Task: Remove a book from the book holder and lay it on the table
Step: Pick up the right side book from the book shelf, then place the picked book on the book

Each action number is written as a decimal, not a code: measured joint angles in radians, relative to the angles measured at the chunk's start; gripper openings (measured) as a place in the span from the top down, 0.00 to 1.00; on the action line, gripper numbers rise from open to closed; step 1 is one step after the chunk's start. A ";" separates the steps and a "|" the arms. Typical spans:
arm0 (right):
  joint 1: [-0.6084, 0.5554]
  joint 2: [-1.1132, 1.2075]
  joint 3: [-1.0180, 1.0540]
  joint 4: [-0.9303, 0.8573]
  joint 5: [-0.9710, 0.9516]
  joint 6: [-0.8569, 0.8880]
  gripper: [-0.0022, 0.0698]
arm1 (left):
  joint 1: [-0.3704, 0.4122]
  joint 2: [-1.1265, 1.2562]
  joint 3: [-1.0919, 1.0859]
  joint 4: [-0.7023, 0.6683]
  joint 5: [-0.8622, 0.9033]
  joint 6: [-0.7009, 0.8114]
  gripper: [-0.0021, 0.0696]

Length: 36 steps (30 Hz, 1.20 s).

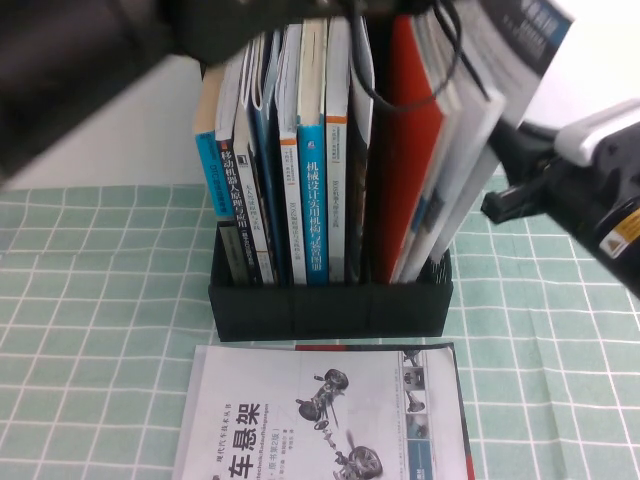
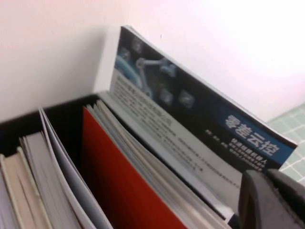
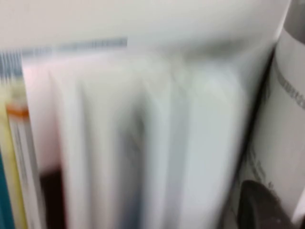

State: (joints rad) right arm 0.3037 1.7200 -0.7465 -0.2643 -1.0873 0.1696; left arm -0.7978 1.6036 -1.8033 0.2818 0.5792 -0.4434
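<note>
The black book holder (image 1: 330, 310) stands on the green grid table (image 1: 100, 300), full of upright books. At its right end the book (image 1: 510, 70) leans out to the right, partly raised. In the left wrist view its facing cover (image 2: 190, 109) is dark, with a robot-arm picture and a blue title band; the other cover is hidden. My left arm (image 1: 90, 60) reaches in over the holder's top. My left gripper (image 2: 267, 198) is shut on the book's corner. My right gripper (image 1: 500, 207) is right beside the book's outer edge, against a white page (image 3: 286, 119).
A red-covered magazine (image 1: 415, 150) stands just left of the book. A white magazine with a car-suspension picture (image 1: 320, 410) lies flat in front of the holder. A white wall rises behind the holder. Green cloth lies to the left and right of it.
</note>
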 joint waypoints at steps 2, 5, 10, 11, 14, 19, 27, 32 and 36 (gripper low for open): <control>0.000 -0.056 0.004 0.013 0.011 -0.034 0.93 | 0.000 -0.053 0.000 -0.004 0.016 0.023 0.97; -0.002 -0.154 0.007 0.028 0.010 -0.099 0.93 | 0.000 -0.127 0.000 -0.004 0.073 0.068 0.97; -0.004 -0.343 0.007 0.034 0.128 -0.226 0.93 | 0.000 -0.237 0.042 0.033 0.203 0.144 0.97; -0.004 -0.381 0.007 0.034 0.169 -0.251 0.93 | 0.000 -0.262 0.064 0.046 0.205 0.148 0.97; -0.004 -0.484 0.007 0.018 0.275 -0.290 0.93 | 0.000 -0.327 0.130 0.087 0.183 0.149 0.97; -0.005 -0.641 0.009 -0.086 0.413 -0.293 0.93 | 0.000 -0.423 0.222 0.243 0.092 0.020 0.97; -0.005 -0.792 0.009 -0.372 0.516 -0.069 0.93 | 0.000 -0.503 0.260 0.594 0.044 -0.289 0.97; -0.005 -0.803 0.009 -0.599 0.514 0.131 0.93 | 0.000 -0.519 0.278 0.678 0.002 -0.416 0.97; -0.005 -0.803 0.009 -0.784 0.497 0.280 0.93 | 0.000 -0.550 0.361 0.770 -0.074 -0.541 0.97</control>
State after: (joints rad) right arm 0.2986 0.9169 -0.7377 -1.0478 -0.5899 0.4497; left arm -0.7978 1.0531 -1.4426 1.0520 0.5054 -0.9845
